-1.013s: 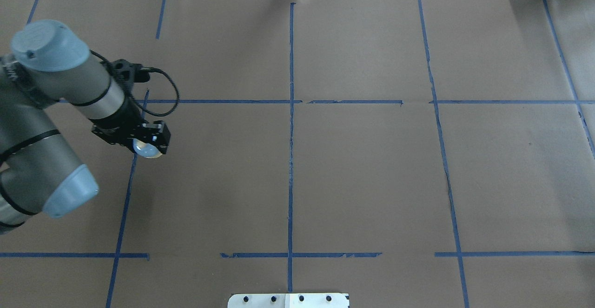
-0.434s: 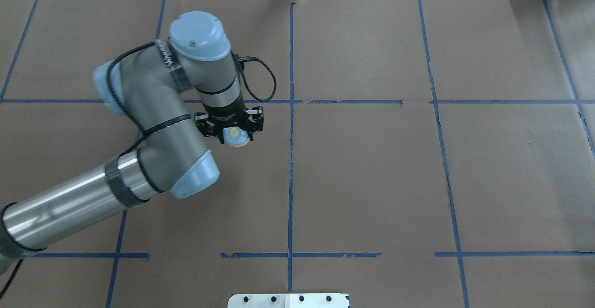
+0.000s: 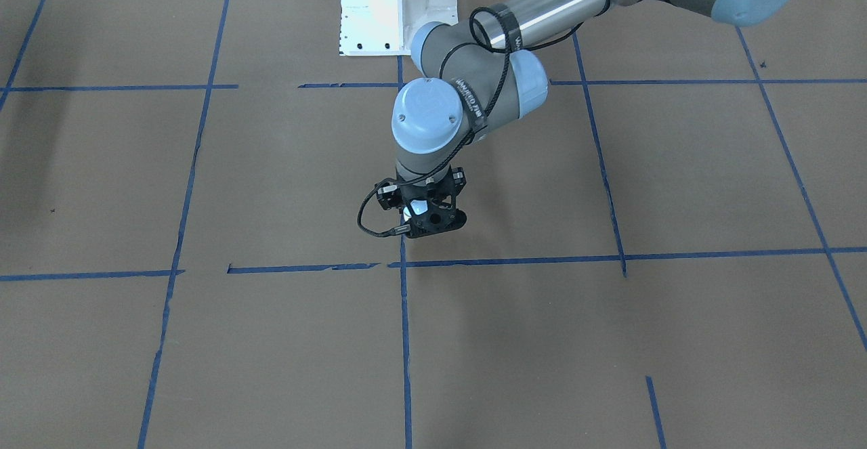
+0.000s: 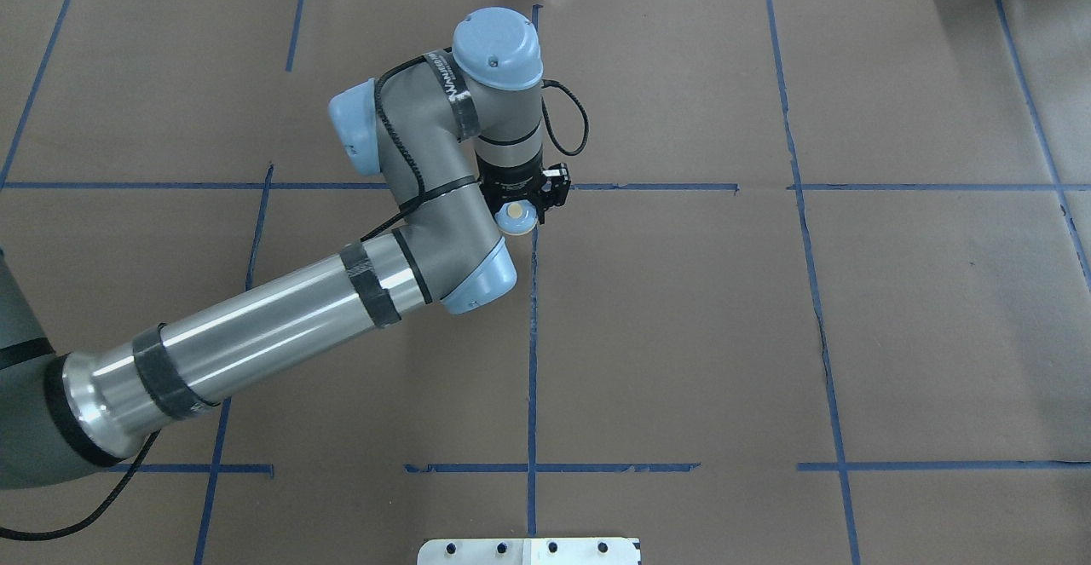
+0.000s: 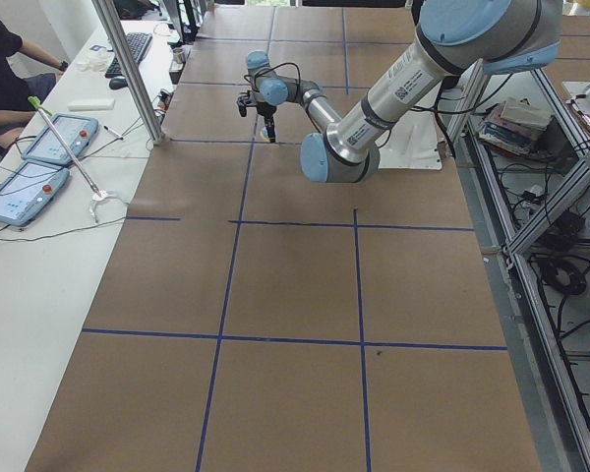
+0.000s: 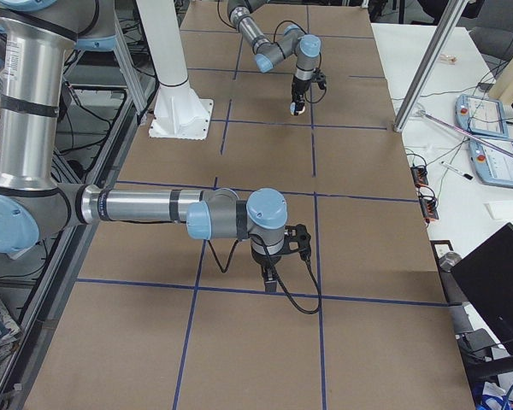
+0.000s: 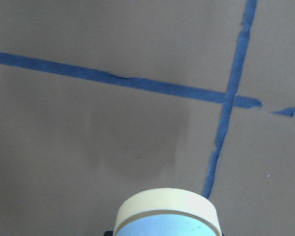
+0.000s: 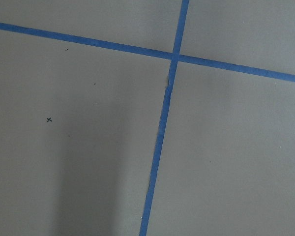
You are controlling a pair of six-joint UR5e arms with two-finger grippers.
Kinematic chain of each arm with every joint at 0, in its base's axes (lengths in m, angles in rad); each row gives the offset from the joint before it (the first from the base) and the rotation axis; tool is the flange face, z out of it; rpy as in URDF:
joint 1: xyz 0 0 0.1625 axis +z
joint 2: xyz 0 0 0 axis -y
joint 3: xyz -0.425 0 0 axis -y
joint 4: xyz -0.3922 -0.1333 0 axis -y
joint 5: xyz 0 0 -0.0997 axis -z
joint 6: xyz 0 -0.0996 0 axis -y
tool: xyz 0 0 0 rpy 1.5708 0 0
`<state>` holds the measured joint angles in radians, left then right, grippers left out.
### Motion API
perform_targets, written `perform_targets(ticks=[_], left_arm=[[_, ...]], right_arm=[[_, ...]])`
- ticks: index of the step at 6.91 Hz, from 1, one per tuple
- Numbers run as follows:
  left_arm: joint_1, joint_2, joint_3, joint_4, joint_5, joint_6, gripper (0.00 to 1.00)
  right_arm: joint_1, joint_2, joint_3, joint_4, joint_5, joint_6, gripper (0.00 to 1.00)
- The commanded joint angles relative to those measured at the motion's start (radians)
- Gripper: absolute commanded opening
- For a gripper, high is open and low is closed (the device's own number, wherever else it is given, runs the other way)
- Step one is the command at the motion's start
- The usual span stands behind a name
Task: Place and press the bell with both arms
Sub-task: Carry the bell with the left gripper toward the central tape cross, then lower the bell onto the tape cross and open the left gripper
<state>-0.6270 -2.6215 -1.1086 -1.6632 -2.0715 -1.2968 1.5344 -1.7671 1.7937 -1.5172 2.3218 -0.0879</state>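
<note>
Placement underway: left arm (image 4: 256, 339) jaws clench the bell (image 4: 516, 219) over the counter (image 4: 682, 335), just beside the tape cross (image 4: 534, 187). Next likely calls for lowering, then release. Whether the right arm (image 6: 145, 206) jaws are clenched, I cannot tell.

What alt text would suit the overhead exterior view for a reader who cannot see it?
The left arm reaches across brown paper marked with blue tape lines, its hand gripping a light-blue bell, cream button up, just left of the central tape line. A white plate shows at the bottom edge.
</note>
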Motion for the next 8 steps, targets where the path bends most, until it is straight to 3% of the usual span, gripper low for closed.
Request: perform_targets(ticks=[1,3,4,5,6,8], left_arm=[[0.006,-0.045,0.11,-0.079,0.021,-0.018,0.07],[0.012,-0.045,0.115,-0.081,0.027,-0.018,0.09],[0.012,-0.043,0.115,-0.082,0.025,-0.016,0.38],[0.013,-0.045,0.115,-0.082,0.027,-0.016,0.77],[0.018,-0.045,0.113,-0.082,0.027,-0.018,0.95],[0.018,-0.045,0.111,-0.081,0.027,-0.028,1.0]], right_arm=[[-0.002,0.0,0.001,0.0,-0.001,0.0,1.0],[-0.003,0.0,-0.001,0.0,-0.002,-0.001,1.0],[-0.005,0.0,-0.001,0.0,-0.002,-0.001,1.0],[-0.006,0.0,-0.001,0.0,-0.002,-0.001,1.0],[-0.007,0.0,-0.001,0.0,-0.002,-0.001,1.0],[-0.005,0.0,-0.001,0.0,-0.004,-0.001,1.0]])
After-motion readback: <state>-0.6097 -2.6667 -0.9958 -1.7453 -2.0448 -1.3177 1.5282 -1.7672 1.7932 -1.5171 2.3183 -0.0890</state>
